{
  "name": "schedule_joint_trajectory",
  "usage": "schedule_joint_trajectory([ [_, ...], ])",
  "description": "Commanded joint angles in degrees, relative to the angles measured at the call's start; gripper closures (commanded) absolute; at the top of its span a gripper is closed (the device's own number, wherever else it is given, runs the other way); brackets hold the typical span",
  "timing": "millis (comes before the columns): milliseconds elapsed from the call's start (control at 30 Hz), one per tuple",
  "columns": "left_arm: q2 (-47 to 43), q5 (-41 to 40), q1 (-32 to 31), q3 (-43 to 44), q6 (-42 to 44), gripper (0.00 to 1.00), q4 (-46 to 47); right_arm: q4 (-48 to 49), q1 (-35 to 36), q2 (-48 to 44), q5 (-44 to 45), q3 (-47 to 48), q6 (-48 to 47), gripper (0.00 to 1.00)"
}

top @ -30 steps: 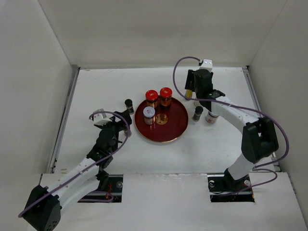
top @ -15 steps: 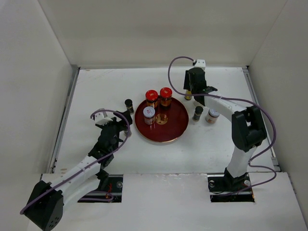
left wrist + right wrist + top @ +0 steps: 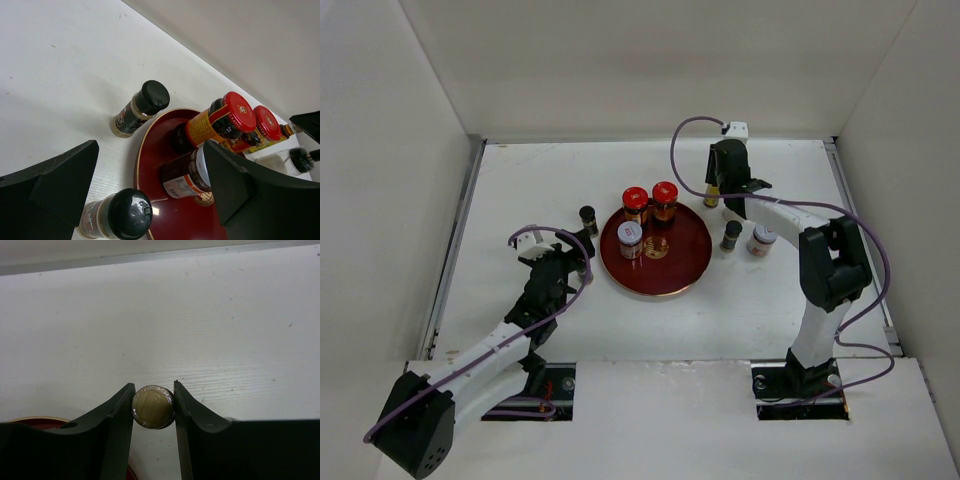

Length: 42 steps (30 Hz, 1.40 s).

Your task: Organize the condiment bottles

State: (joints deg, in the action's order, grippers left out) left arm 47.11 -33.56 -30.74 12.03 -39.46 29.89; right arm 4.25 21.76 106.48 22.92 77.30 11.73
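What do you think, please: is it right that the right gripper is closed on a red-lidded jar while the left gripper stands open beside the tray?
Not quite. The right gripper is closed on the gold-capped bottle, as the right wrist view shows; both red-lidded jars stand free on the tray. The left gripper does stand open beside the tray.

Dark red tray point(image 3: 682, 268); red-lidded brown jar point(image 3: 635, 200); gold-capped bottle point(image 3: 153, 406); white table point(image 3: 540, 180).

Nine condiment bottles point(image 3: 635, 197), one tray point(image 3: 685, 264)
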Motion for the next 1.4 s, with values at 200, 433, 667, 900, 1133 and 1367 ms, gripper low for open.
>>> schedule_joint_trajectory([
  [200, -0.27, 0.60, 0.64, -0.69, -0.53, 0.14, 3.25, 3.66, 1.48, -9.70, -0.07, 1.02, -1.18, 0.68],
  [433, -0.97, 0.60, 0.73, -1.05, -0.62, 0.14, 3.25, 4.01, 5.44, -14.19, 0.11, -3.03, -0.48, 0.69],
  [667, -1.32, 0.60, 0.73, -1.13, -0.70, 0.14, 3.25, 4.54, 9.31, -13.76, -0.33, -5.57, 1.37, 0.69],
  [900, -1.76, 0.69, 0.73, -1.31, -0.70, 0.14, 3.25, 6.73, 11.15, -11.38, -0.77, -8.39, 3.39, 0.69],
  [1133, -1.58, 1.04, 0.73, -1.22, -0.70, 0.14, 3.25, 8.58, 12.65, -9.01, -0.24, -9.80, 3.48, 0.65],
  [1367, -1.76, 1.04, 0.73, -1.22, -0.70, 0.14, 3.33, 9.90, 13.97, -8.56, 1.51, -11.20, 2.86, 0.40],
])
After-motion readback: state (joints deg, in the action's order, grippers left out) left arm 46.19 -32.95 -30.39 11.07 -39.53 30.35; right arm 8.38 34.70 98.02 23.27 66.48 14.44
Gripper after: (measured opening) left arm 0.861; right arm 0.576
